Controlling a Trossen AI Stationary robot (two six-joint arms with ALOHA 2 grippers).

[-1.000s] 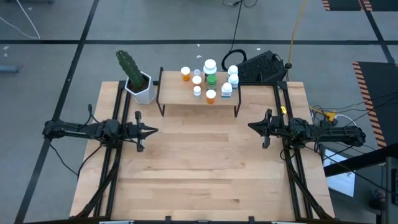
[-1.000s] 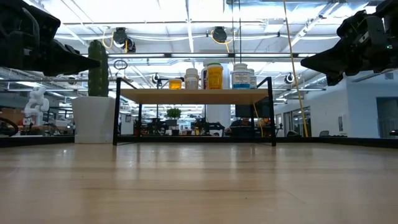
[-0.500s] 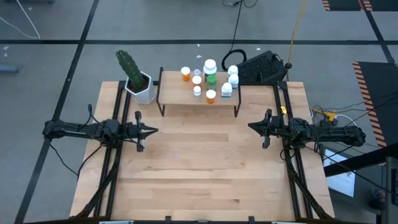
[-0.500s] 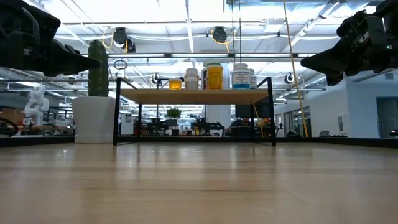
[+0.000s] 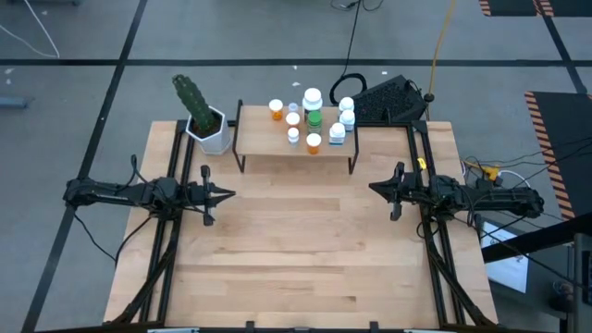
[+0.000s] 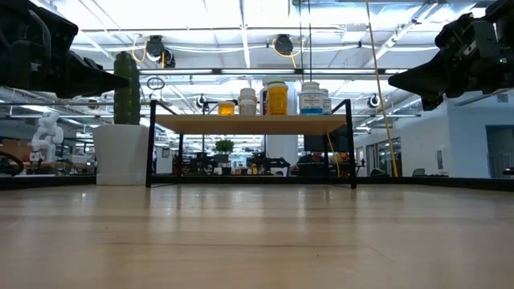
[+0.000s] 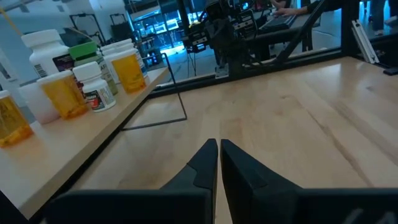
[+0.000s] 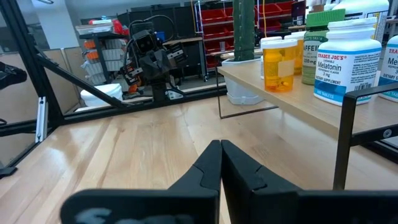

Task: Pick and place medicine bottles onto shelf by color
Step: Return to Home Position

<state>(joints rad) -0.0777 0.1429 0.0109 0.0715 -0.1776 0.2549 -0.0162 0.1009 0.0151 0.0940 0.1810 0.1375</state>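
**Both arms well above the table, bottles on shelf**

- Left gripper (image 5: 228, 194): hangs over the left side of the table (image 5: 296, 259), tips pointing toward the centre. Fingers (image 7: 208, 155) pressed together, nothing between them.
- Right gripper (image 5: 374, 189): mirrors it over the right side, tips facing the left gripper, well apart from it. Fingers (image 8: 211, 155) likewise together, nothing held.
- Shelf (image 5: 264, 141): stands beyond both grippers toward the far edge, roughly midway between them, touched by neither.
- Medicine bottles (image 5: 310, 120): all grouped upright on the shelf top, none on the table near either gripper.
  - The green bottle (image 5: 314, 106) sits mid-cluster.
  - The orange bottles (image 5: 276, 110) are toward the left gripper's side, with one more at the shelf's near edge.
  - The blue-white bottles (image 5: 346, 117) are toward the right gripper's side.
- Cactus pot (image 5: 214, 136): just beside the shelf's end, on the left gripper's side and farther back than its tips.
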